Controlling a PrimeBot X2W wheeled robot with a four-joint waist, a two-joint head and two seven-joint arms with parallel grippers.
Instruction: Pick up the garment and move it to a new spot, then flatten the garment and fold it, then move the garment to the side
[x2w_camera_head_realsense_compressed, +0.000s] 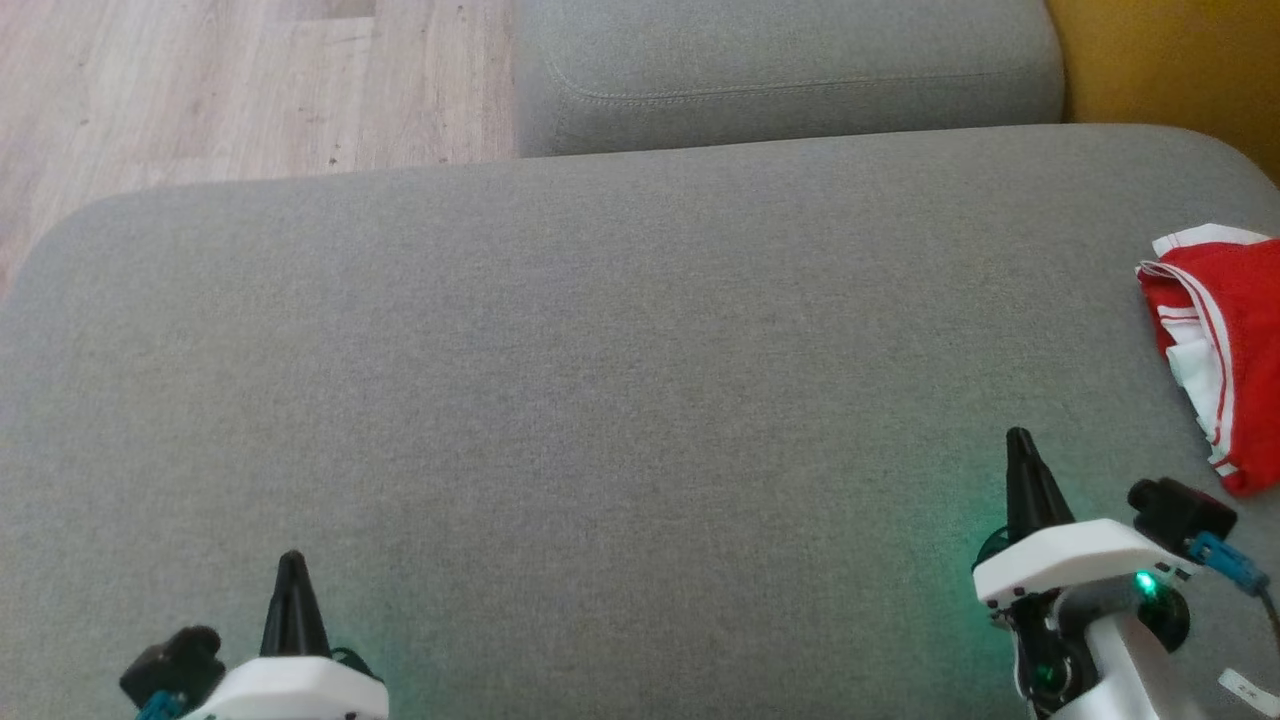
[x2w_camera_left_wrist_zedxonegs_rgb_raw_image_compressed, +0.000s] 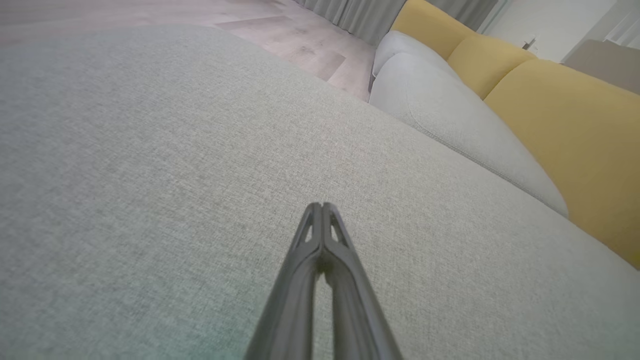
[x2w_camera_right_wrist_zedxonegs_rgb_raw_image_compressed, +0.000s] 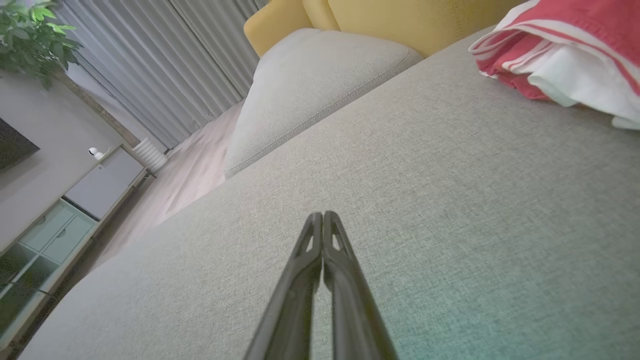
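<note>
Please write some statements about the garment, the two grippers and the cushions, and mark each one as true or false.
1. The red and white garment lies on the large grey cushion, on the robot's right side. True.
2. The right gripper holds the garment. False: it is shut on nothing and is apart from the garment.
3. The left gripper is open. False: its fingers are pressed together.
4. A second grey cushion lies beyond the large one. True.
</note>
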